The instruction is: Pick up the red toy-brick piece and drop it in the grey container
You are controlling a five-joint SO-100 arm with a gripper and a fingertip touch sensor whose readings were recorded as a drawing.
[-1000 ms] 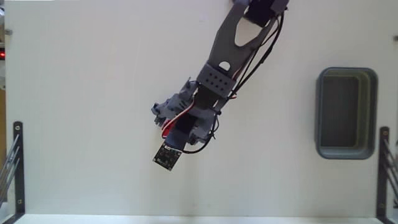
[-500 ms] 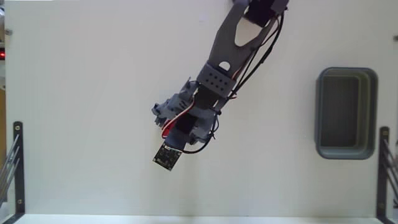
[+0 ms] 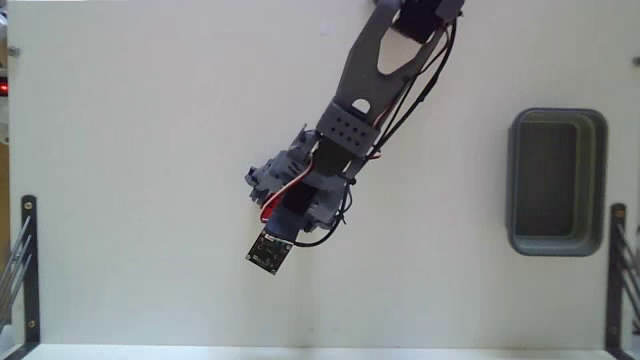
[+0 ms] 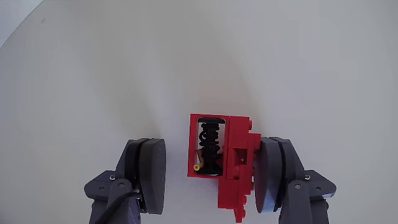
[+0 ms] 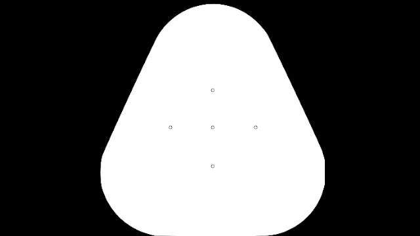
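Here, in the wrist view, the red toy-brick piece (image 4: 227, 165) lies on the white surface (image 4: 186, 56) between my two fingers, its long axis running from the top of the picture toward the bottom, roughly parallel to the fingers. Its upper part is a squarish frame with a dark opening that holds a black coiled part; its lower part steps down to the right and narrows toward the bottom edge of the picture. My gripper (image 4: 211, 177) is spread wide around it. The right finger (image 4: 273, 174) sits right against the stepped side of the piece, though I cannot tell whether it truly touches; the left finger (image 4: 151, 171) stands clearly apart, with bare surface showing between it and the piece. The piece rests on the surface, not lifted.

In the fixed view my arm (image 3: 360, 110) reaches in from the top edge and slants down and to the left, ending in the wrist with its small square black circuit board (image 3: 266, 252) at the lowest point. The gripper (image 3: 272, 182) points down at the surface, and the piece itself is hidden under it there. The grey container (image 3: 556, 182) stands well apart, near the right edge of that view, its long side running up and down the picture.
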